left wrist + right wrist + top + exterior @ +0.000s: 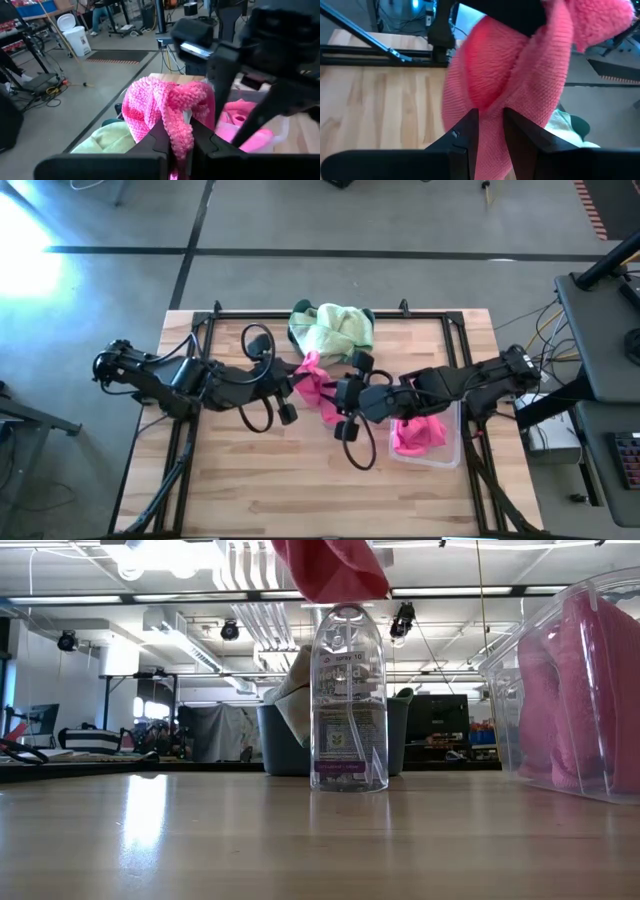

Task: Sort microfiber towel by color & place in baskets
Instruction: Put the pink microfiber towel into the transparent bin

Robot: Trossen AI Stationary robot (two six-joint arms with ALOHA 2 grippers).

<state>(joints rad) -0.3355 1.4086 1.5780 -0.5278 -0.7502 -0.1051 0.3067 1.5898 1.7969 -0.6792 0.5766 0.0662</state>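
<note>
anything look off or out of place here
One pink towel is pinched by the left gripper and hangs above the table, with the right gripper part open at it. Green towels heap over the teal basket's rim rather than lying inside.

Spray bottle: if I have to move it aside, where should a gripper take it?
Grip the spray bottle across its straight mid-body, coming in level from an open side. It stands upright, and the pink towel hanging above blocks a top-down approach.

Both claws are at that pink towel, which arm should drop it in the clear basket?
Probably the right. Its claw is at the pink towel beside the clear basket, which already holds pink cloths. The left claw would have to reach across.
</note>
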